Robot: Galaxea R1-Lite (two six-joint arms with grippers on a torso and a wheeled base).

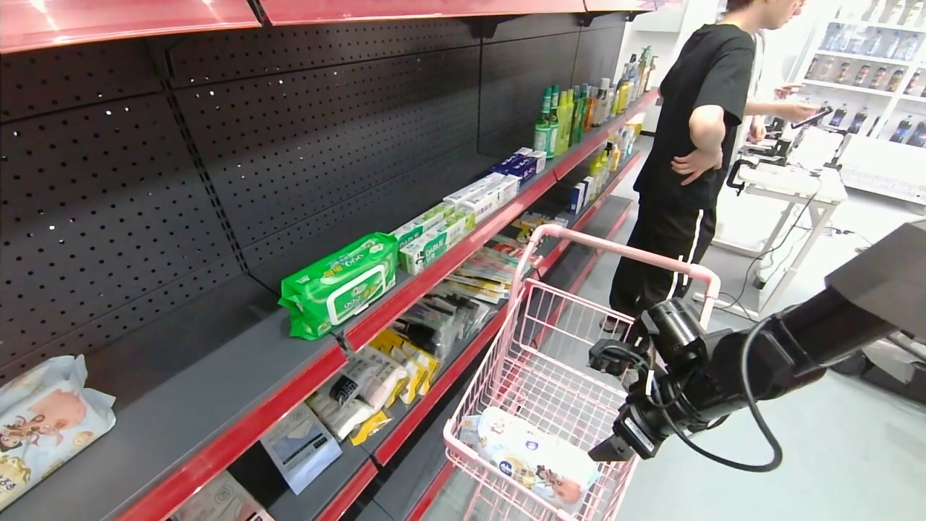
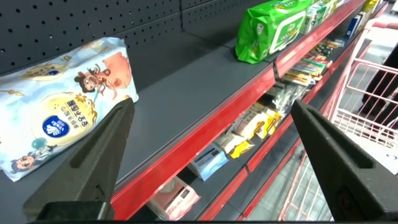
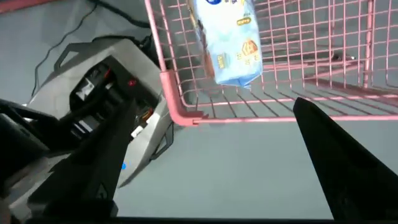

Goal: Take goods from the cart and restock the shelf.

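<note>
1. Right now, your right gripper [image 1: 610,450] hangs at about 5 o'clock in the head view, just beside the near rim of the pink wire shopping cart [image 1: 615,250]. Its jaws are spread wide and grasp nothing.
2. You have the soft white-and-blue cartoon-printed wipes pack [image 1: 532,456] lying flat on the cart's floor, at 9 o'clock of that gripper. The right wrist view shows this pack [image 3: 233,43] inside the wire wall, apart from the fingers [image 3: 342,155].
3. Your left gripper [image 2: 211,162] sits above the front edge of the dark grey shelf board with the red lip [image 1: 217,376]. Its jaws are also released, with only shelf between them.
4. You can see a second cartoon-printed pack [image 1: 43,423] lying on that shelf board at 8 o'clock in the head view, near the left gripper but not touching it.
5. You will find a green plastic wipes pack [image 1: 340,284] farther along the same board, toward 9 o'clock of centre and well apart from the second pack.
6. Below, the lower shelves [image 1: 405,362] hold small packets.
</note>
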